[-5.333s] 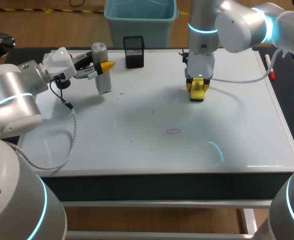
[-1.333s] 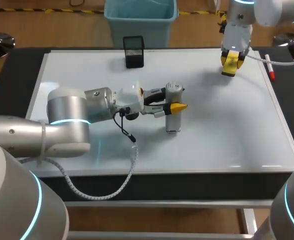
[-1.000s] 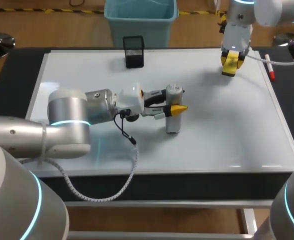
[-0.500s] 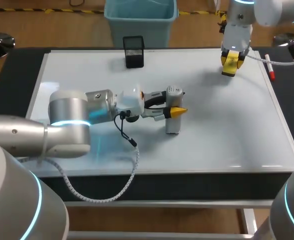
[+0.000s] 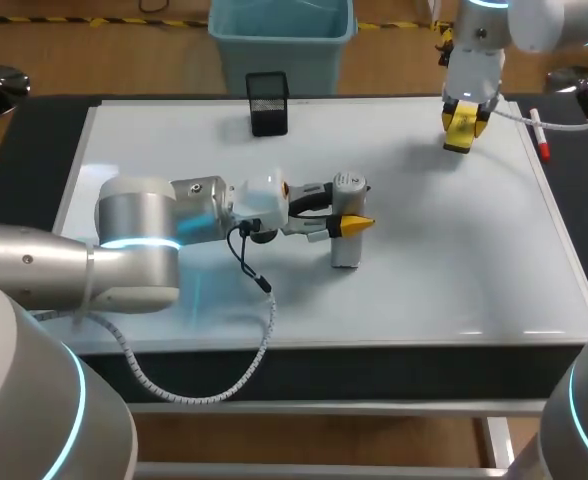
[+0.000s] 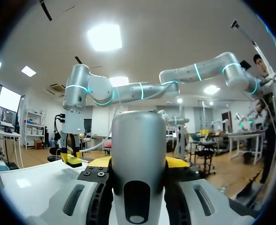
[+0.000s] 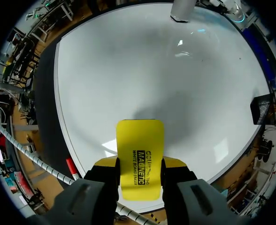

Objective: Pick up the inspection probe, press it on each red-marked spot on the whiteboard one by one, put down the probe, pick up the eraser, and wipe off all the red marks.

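The silver cylindrical inspection probe [image 5: 347, 218] stands upright with its lower end on the whiteboard [image 5: 444, 260], near the middle. My left gripper [image 5: 346, 211] reaches across from the left and is shut on the probe [image 6: 138, 168], which fills the space between its fingers. My right gripper [image 5: 460, 128] hovers over the board's far right corner, shut on the yellow eraser [image 5: 459, 126]. In the right wrist view the eraser [image 7: 140, 158] sticks out between the fingers, above the white surface [image 7: 142, 70]. No red mark shows on the board.
A black mesh pen holder [image 5: 268, 102] stands at the board's far edge. A red marker [image 5: 540, 135] lies just off the board's right edge. A light blue bin [image 5: 282, 40] stands behind the table.
Since the oldest frame the left arm carried the probe from the far left to the middle, the right arm lifted the eraser to the far right corner, and the red mark is hidden by the probe. Over the last second nothing moves.
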Action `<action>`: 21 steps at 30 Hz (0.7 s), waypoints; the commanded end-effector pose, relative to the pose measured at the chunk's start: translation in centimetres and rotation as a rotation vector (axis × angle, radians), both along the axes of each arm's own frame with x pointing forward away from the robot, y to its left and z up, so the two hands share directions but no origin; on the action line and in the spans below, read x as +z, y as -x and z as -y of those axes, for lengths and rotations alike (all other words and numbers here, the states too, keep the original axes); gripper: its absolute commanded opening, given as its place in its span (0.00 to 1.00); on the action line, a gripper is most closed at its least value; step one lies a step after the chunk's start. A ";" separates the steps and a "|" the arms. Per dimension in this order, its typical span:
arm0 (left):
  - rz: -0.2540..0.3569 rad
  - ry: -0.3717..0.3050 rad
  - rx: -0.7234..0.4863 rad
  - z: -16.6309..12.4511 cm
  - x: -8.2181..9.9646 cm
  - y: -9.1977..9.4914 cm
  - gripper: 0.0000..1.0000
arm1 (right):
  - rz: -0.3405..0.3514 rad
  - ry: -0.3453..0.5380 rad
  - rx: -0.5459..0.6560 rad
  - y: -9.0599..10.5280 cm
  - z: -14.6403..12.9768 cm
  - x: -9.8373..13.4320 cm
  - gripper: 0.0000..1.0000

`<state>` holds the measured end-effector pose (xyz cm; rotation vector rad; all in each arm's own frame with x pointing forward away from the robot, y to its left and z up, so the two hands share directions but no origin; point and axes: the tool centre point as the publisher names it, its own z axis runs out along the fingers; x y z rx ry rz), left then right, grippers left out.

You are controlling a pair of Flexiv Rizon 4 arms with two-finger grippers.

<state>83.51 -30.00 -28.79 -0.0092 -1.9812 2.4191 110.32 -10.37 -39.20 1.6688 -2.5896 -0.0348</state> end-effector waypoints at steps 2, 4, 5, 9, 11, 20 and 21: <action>0.002 -0.001 0.001 0.1 -0.1 0.1 0.00 | -0.002 0.003 0.002 -0.1 0.0 0.1 0.00; 0.004 -0.001 0.000 0.1 0.0 0.1 0.00 | -0.002 0.003 0.002 -0.1 0.0 0.1 0.00; 0.005 0.000 -0.001 0.2 0.0 0.1 0.00 | -0.002 0.003 0.002 -0.1 0.0 0.1 0.00; 0.010 0.022 0.004 0.1 0.9 0.2 0.00 | -0.002 0.003 0.002 -0.1 0.0 0.1 0.00; 0.027 0.037 0.018 -0.4 1.9 0.1 0.00 | -0.002 0.003 0.002 -0.1 0.0 0.1 0.00; 0.080 0.004 0.100 -4.6 3.8 -2.7 0.00 | -0.002 0.003 0.002 -0.1 0.0 0.1 0.00; 0.085 0.006 0.112 -5.3 4.0 -3.2 0.00 | -0.002 0.003 0.002 -0.1 0.0 0.1 0.00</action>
